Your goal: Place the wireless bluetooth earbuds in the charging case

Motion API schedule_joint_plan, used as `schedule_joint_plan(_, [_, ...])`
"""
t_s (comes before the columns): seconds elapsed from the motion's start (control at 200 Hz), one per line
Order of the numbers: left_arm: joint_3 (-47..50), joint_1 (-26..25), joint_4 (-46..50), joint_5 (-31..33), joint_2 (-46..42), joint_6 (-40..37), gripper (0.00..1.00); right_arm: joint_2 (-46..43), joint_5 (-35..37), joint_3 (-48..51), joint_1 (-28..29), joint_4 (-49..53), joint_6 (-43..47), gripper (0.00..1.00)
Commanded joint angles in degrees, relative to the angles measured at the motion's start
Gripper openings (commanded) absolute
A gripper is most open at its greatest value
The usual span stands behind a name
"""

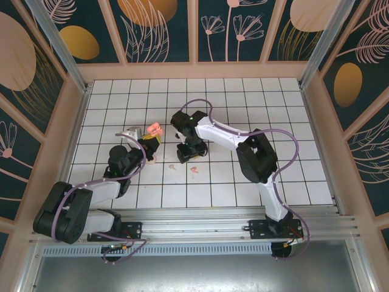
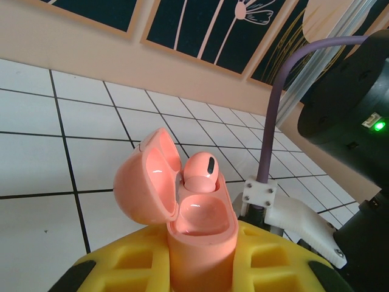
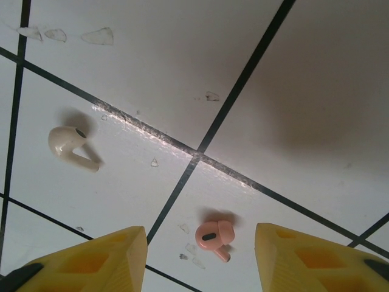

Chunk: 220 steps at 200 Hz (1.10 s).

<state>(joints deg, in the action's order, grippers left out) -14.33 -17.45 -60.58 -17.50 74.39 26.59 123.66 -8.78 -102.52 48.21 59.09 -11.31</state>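
Observation:
My left gripper (image 2: 200,258) is shut on the salmon-pink charging case (image 2: 203,225), holding it upright between yellow fingers (image 2: 121,264). The lid (image 2: 146,182) is swung open to the left. One pink earbud (image 2: 200,170) sits in the far slot, and the near slot is hollow. In the top view the case (image 1: 154,129) is left of centre. My right gripper (image 3: 200,237) hangs open just above the tiles, with a pink earbud (image 3: 214,236) lying loose between its fingers. A paler earbud (image 3: 68,143) lies further left. Both earbuds lie near the right gripper (image 1: 190,156) in the top view: the pink one (image 1: 194,170) and the pale one (image 1: 172,165).
The white tiled floor (image 1: 243,109) is ringed by a peach rim and patterned walls (image 1: 164,30). Small clear flecks (image 3: 97,36) lie on the tiles. The right arm's purple cable (image 2: 276,115) and white bracket (image 2: 292,216) stand close to the case's right.

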Motion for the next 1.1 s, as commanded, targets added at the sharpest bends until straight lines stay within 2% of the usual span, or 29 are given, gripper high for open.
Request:
schedule_joint_plan(0.0, [-1.1,0.39,-0.32,0.18,-0.91,-1.32,0.01,1.59,1.31,-2.06,0.68,3.47,2.71,0.51])
schedule_joint_plan(0.235, [-0.94,0.35,-0.52,0.1,-0.75,-1.26,0.01,1.88,1.02,0.17,1.45,4.15,2.02,0.48])
schedule_joint_plan(0.766, [-0.92,0.32,-0.87,-0.17,-0.45,-1.11,0.01,1.95,-0.25,6.25,1.77,-0.14,-2.12,0.47])
schedule_joint_plan(1.096, [-0.88,0.36,-0.53,-0.06,-0.65,-1.28,0.0,1.78,-0.45,8.14,1.57,-3.07,-3.21,0.41])
